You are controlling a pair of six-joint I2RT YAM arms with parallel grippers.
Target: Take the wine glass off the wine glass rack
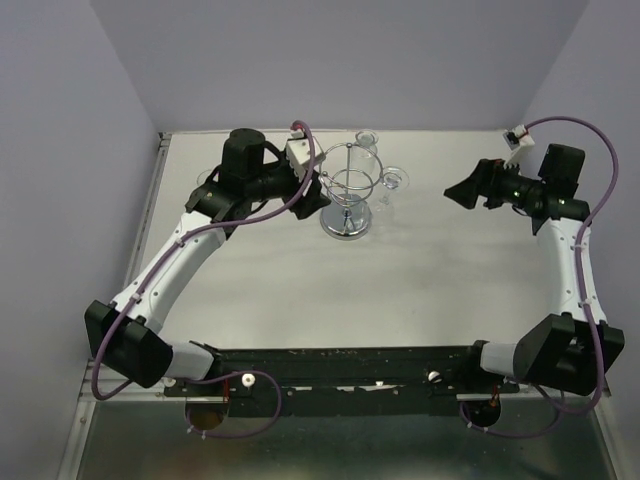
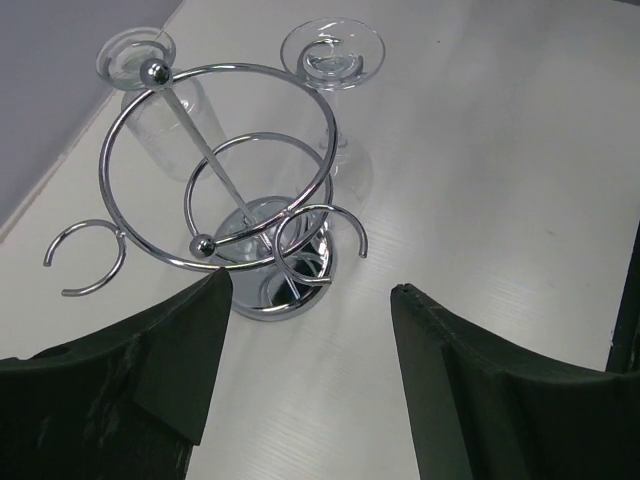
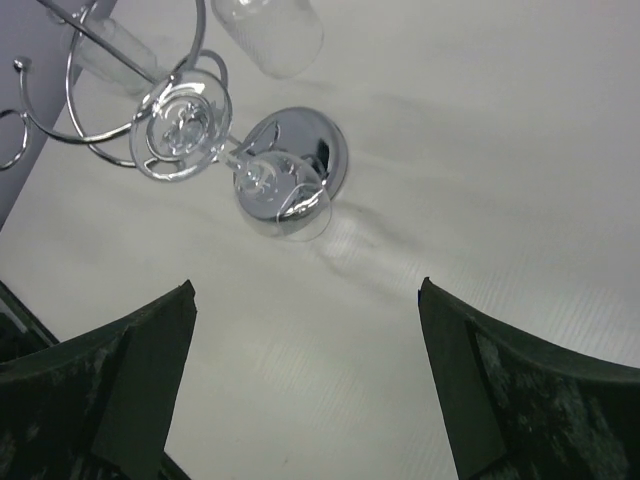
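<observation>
The chrome wine glass rack (image 1: 346, 205) stands at the back middle of the table. Two clear wine glasses hang upside down from its loop hooks: one at the back (image 1: 366, 140) and one on the right (image 1: 394, 180). My left gripper (image 1: 314, 192) is open and empty, just left of the rack. In the left wrist view, the rack (image 2: 225, 165) and both glass feet (image 2: 333, 52) (image 2: 135, 55) lie ahead of the open gripper (image 2: 310, 290). My right gripper (image 1: 453, 192) is open and empty, right of the rack. Its view shows the nearer glass (image 3: 285, 195) ahead of the open gripper (image 3: 305, 290).
The rack's empty loop hooks (image 2: 85, 258) stick out to the side. The back wall is close to the rack. The black arm mounting rail (image 1: 350, 365) runs along the near edge.
</observation>
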